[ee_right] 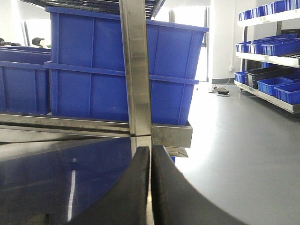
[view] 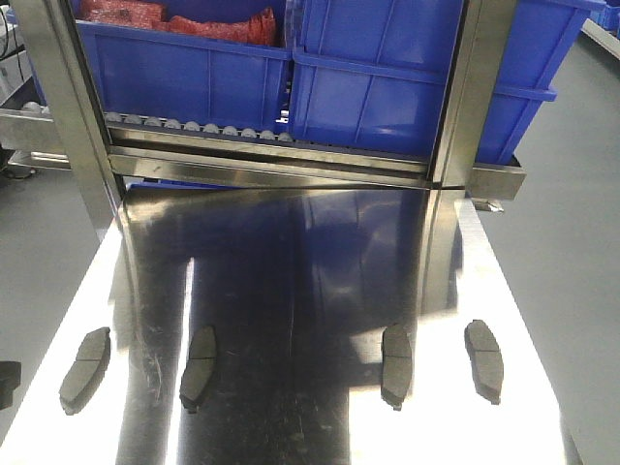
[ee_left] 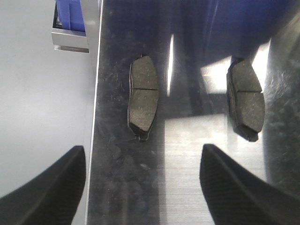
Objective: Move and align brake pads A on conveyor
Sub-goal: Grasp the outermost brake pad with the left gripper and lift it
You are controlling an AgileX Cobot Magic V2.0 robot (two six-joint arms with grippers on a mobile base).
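Exterior front-facing view: the shiny steel counter (view: 310,281) fills the frame, with blue bins (view: 387,87) racked at 12 o'clock. Four brake pads A (view: 199,366) lie flat on it in a spaced row toward 6 o'clock. The left gripper (ee_left: 143,152) faces two pads, its jaws wide apart and empty. The right gripper (ee_right: 150,152) has its jaws pressed together, holding nothing.
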